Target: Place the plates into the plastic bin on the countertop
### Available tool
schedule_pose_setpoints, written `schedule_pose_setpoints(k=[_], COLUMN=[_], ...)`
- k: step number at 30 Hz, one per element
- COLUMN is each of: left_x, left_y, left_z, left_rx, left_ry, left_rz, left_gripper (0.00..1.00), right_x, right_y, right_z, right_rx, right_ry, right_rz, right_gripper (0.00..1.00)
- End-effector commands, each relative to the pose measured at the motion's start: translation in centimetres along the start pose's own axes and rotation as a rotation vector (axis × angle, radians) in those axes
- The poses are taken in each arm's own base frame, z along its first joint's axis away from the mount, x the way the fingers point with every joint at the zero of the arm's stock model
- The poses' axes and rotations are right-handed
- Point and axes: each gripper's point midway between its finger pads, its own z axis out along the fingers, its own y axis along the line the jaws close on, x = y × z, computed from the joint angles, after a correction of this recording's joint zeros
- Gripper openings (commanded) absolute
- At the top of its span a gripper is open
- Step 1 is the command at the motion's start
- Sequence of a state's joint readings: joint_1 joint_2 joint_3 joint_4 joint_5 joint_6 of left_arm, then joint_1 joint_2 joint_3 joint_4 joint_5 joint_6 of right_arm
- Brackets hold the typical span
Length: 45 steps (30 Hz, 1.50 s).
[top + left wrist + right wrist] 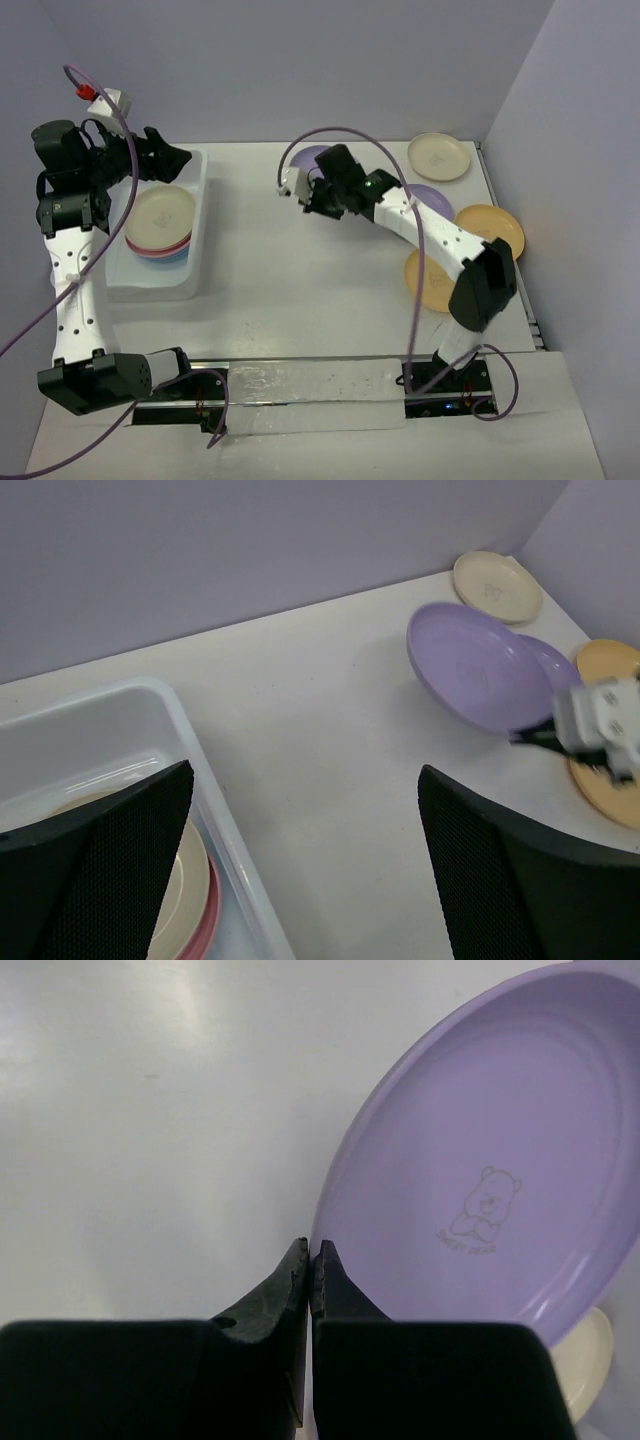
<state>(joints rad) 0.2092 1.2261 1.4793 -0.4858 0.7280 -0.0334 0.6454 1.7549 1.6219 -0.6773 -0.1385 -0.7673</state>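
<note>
My right gripper (312, 1256) is shut on the rim of a tilted purple plate (500, 1150) with a bear mark, held above the countertop (300, 260). In the top view this gripper (322, 176) is at mid-table, with the plate (312, 157) partly hidden behind it. The plate also shows in the left wrist view (478, 668). My left gripper (300, 880) is open and empty, and hovers by the far right corner of the plastic bin (198, 270). The bin holds a stack of plates, a cream one (160, 217) on top.
Loose plates lie at the right of the table: cream (438, 156) at the back, purple (440, 200), orange (492, 228) and yellow-orange (428, 282). Grey walls close the back and right sides. The right arm (440, 232) stretches over the loose plates.
</note>
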Motion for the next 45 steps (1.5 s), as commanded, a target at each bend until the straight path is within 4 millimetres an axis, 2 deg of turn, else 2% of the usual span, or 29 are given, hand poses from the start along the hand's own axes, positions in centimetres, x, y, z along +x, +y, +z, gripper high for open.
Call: schedule_pose_setpoints(k=[1, 4, 5, 7, 9, 14, 19, 30, 40, 43, 45], left_x=[1.2, 3.5, 4.4, 6.6, 9.0, 13.4, 17.0, 18.9, 19.7, 19.9, 20.2], left_y=[-0.2, -2.0, -2.5, -4.4, -5.1, -7.2, -9.7, -12.0, -12.3, -12.5, -12.7], left_z=[1.6, 2.7, 3.1, 4.3, 5.1, 6.2, 6.5, 7.1, 8.8, 8.9, 9.0], left_rx=[-0.015, 0.023, 0.023, 0.056, 0.069, 0.104, 0.162, 0.232, 0.242, 0.258, 0.266], left_ry=[0.084, 0.146, 0.174, 0.244, 0.331, 0.476, 0.565, 0.586, 0.616, 0.624, 0.637], left_rz=[-0.046, 0.025, 0.032, 0.065, 0.056, 0.079, 0.117, 0.141, 0.079, 0.067, 0.052], left_gripper=[0.99, 0.97, 0.95, 0.89, 0.83, 0.74, 0.73, 0.72, 0.52, 0.50, 0.40], right_x=[-2.3, -2.5, -2.0, -1.4, -1.4, -1.4, -2.2, -3.6, -4.8, -4.9, -5.0], right_y=[4.2, 8.2, 9.3, 10.3, 12.0, 13.8, 14.8, 16.2, 17.0, 17.2, 17.2], right_z=[-2.9, -3.5, -3.2, -3.3, -3.0, -3.3, -4.1, -5.5, -6.8, -6.8, -6.9], right_rx=[0.057, 0.079, 0.082, 0.121, 0.127, 0.146, 0.144, 0.129, 0.136, 0.137, 0.142], right_ry=[-0.034, -0.020, -0.002, 0.034, 0.045, 0.078, 0.061, 0.009, -0.025, -0.027, -0.028], right_rz=[-0.164, -0.279, -0.309, -0.362, -0.413, -0.467, -0.473, -0.463, -0.461, -0.458, -0.460], right_gripper=[0.00, 0.00, 0.00, 0.00, 0.00, 0.00, 0.00, 0.00, 0.00, 0.00, 0.00])
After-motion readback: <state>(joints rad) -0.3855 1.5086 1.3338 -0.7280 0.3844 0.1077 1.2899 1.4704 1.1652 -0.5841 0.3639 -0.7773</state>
